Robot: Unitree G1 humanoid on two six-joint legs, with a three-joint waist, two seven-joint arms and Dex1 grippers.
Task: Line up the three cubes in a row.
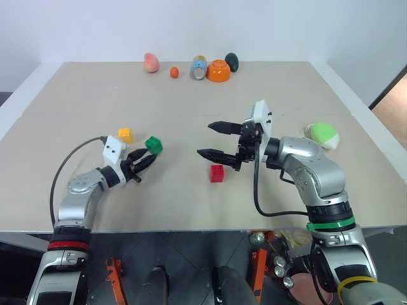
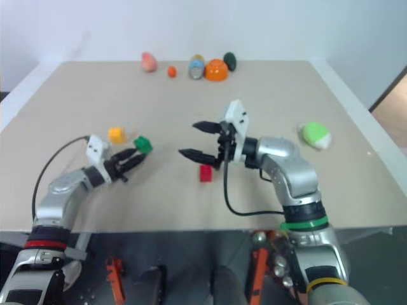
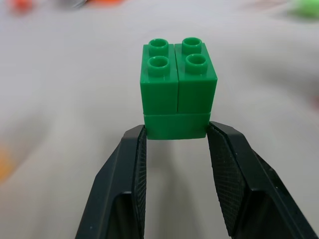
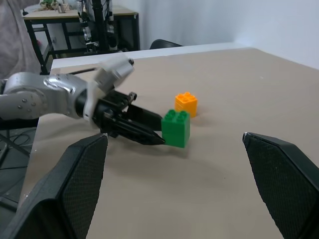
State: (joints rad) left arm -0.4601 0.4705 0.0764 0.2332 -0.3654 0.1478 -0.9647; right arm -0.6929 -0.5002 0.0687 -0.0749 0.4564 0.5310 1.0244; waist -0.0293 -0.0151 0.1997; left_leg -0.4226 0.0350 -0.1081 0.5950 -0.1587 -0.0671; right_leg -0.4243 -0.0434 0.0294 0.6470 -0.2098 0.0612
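The left gripper [image 1: 147, 154] has its jaws clamped on the green cube [image 1: 153, 145], seemingly lifted just beside the yellow cube [image 1: 125, 135], while the red cube [image 1: 217, 173] sits on the desk [image 1: 191, 101] right under the right gripper's [image 1: 213, 140] wide-open jaws, no writing readable.

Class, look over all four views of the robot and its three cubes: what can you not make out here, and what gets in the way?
- Red cube: partly behind the open right gripper in the right eye view.
- Green cube: the left gripper's fingers cover its lower sides in the left wrist view.
- Yellow cube: its base is hidden behind the green cube in the right wrist view.
- Far-edge items: too small to identify.
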